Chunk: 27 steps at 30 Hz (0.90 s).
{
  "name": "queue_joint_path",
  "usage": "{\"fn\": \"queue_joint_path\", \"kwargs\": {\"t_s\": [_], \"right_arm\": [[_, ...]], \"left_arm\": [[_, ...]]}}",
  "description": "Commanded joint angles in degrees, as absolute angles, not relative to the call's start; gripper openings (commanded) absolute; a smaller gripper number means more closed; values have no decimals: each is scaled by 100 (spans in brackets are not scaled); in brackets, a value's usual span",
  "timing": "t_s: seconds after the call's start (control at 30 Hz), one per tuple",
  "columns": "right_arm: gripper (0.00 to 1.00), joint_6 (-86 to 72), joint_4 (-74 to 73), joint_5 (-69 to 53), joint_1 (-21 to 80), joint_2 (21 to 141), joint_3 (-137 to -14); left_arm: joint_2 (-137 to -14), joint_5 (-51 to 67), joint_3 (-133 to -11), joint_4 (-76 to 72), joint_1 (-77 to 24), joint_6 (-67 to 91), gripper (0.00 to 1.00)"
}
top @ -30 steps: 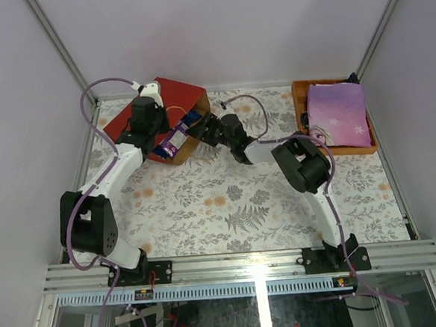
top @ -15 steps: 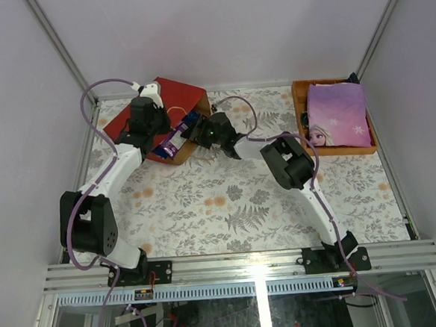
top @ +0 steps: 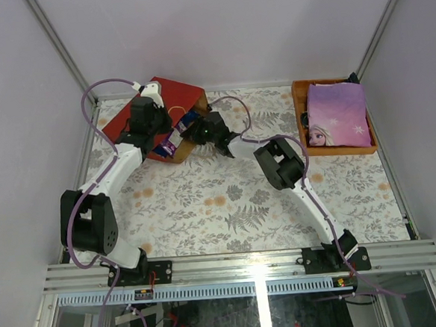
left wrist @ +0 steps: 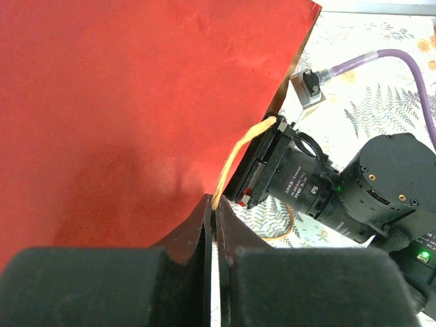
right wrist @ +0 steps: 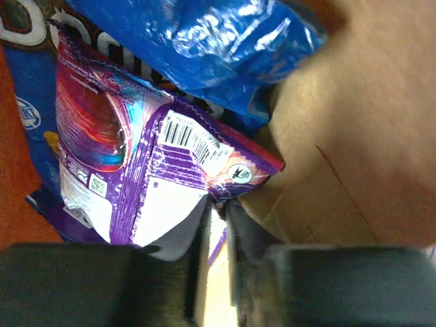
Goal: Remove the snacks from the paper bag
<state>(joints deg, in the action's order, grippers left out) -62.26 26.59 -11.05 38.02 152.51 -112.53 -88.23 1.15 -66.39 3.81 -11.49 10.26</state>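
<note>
Left pincer (left wrist: pixel 212 214): clenched on cord handle (left wrist: pixel 240 151) of paper bag (left wrist: pixel 129 102), unchanged.
Right pincer (right wrist: pixel 218 212): moved deeper into bag, now clamping purple packet (right wrist: pixel 129 170).

Paper bag (left wrist: pixel 136 102) was red outside, kraft brown inside; cord handle (left wrist: pixel 238 146) yellow-tan. Purple packet (right wrist: pixel 122 170) bore a white barcode panel; Doritos bag (right wrist: pixel 204 41) blue. Tablecloth (top: pixel 228 208) showed grey fern print.

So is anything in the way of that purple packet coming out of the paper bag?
Nothing blocks the right tool: it pinches the purple packet by its edge. The blue bag lies under the packet and may drag along. The left tool holds the handle.
</note>
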Motion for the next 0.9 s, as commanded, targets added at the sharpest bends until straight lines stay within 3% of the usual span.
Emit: {"fn": "queue_joint_path", "kwargs": {"t_s": [0.0,0.23,0.6,0.87], "right_arm": [[4,-6318,2951,-1117,3955,15192,-11077],[0,-6231,3725,-1210,3948,14179,-9842],[0,-6153,4576,-1469,3672,11919,-6875],[0,-5447,4121,-1884,2829,10348,-5407]], "left_arm": [[-8856,119,-6690,59,-1094,1028,0],[-8856,5,-6690,93,-1086,1011,0],[-8844,-82,-6652,106,-1053,1045,0],[-8928,-38,-6691,105,-1027,1072,0]]}}
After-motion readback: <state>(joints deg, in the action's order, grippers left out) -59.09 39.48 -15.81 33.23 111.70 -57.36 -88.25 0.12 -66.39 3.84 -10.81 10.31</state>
